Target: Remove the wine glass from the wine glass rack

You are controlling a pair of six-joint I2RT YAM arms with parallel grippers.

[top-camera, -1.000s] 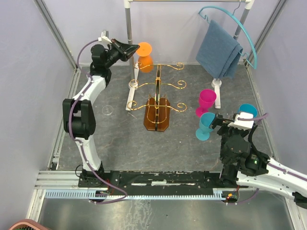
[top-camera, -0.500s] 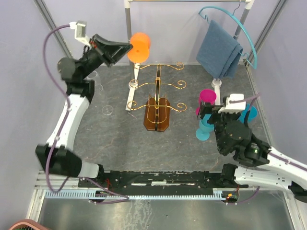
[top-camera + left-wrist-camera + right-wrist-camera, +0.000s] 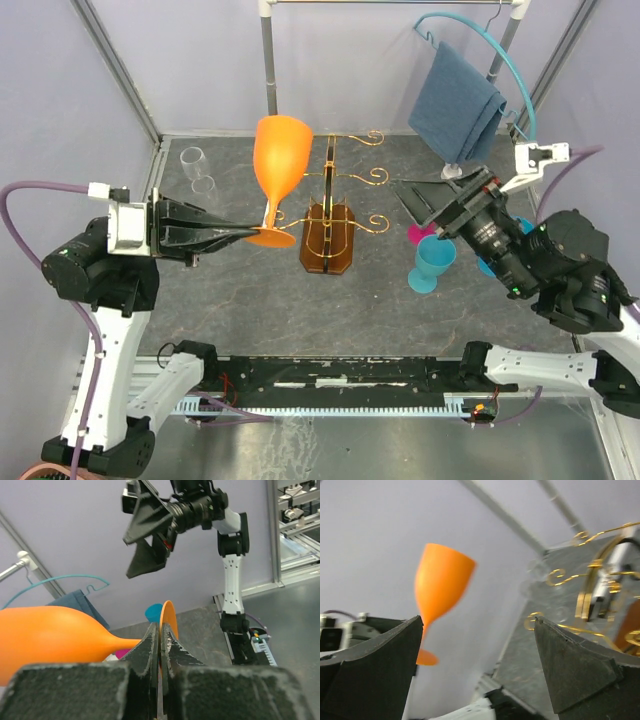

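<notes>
Dark grey mottled table (image 3: 250,290): gold wine glass rack (image 3: 328,238) at centre; clear glass (image 3: 197,166) far left; blue goblet (image 3: 432,262) upright, right; magenta goblet (image 3: 414,234) just beyond, mostly hidden.

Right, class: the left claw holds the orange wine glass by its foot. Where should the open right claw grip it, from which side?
Probably the lower bowl of the orange wine glass, coming from the robot's right. The left claw is shut on the foot from the left, so the roughly upright bowl is free, facing the open right claw.
</notes>
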